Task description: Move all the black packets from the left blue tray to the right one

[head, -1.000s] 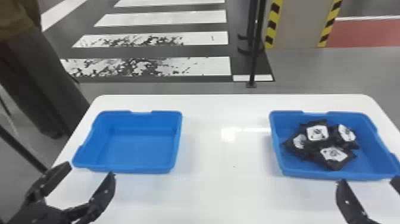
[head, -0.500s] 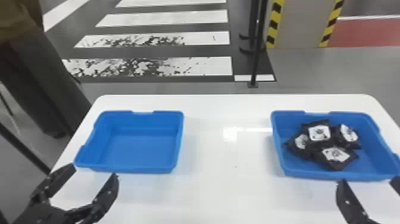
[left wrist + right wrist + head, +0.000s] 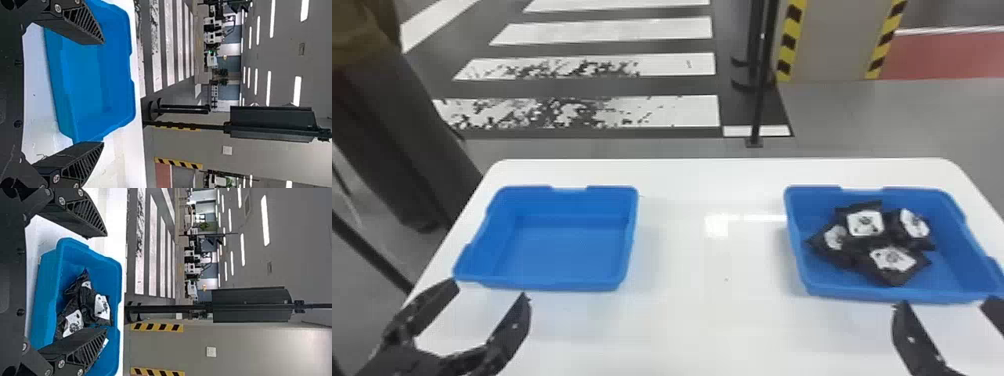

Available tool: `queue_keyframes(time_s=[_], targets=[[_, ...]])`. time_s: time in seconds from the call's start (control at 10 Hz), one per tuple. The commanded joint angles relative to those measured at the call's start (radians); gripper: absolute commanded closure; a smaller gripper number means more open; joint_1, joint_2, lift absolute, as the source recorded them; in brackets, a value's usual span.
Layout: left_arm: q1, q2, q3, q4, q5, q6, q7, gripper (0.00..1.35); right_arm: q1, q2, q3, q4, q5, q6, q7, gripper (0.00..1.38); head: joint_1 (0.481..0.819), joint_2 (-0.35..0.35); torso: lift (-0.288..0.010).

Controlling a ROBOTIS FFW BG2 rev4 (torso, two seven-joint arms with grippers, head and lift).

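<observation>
Bare inside, the left blue tray (image 3: 547, 287) stands on the table's left half. Several black packets with white labels (image 3: 892, 259) lie heaped in the right blue tray (image 3: 887, 298). My left gripper (image 3: 491, 289) is open at the near side of the left tray, nothing between its fingers. At the near side of the right tray, my right gripper (image 3: 944, 301) also stands open and holds nothing. In the left wrist view the open left gripper (image 3: 103, 92) faces the left tray (image 3: 88, 74). The right wrist view has the open right gripper (image 3: 106, 282) before the packets (image 3: 102, 306).
Both trays rest on a white table (image 3: 717, 325), with bare tabletop between them. Beyond its far edge a thin black post (image 3: 759, 100) stands on the floor.
The left gripper has shifted very slightly to the right in the head view. The right gripper, the trays and the packets show no clear change.
</observation>
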Motion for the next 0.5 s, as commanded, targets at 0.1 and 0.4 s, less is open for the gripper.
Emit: queue_keyframes(time_s=[0.1, 0.4], targets=[[0.0, -0.004, -0.002, 0.0, 0.002, 0.003, 0.0, 0.13, 0.0, -0.001, 0.001, 0.003, -0.013, 0.0, 0.0, 0.17, 0.695, 0.096, -0.14], [0.0, -0.004, -0.002, 0.002, 0.008, 0.011, 0.0, 0.13, 0.0, -0.001, 0.001, 0.003, -0.015, 0.0, 0.0, 0.17, 0.695, 0.095, -0.14]])
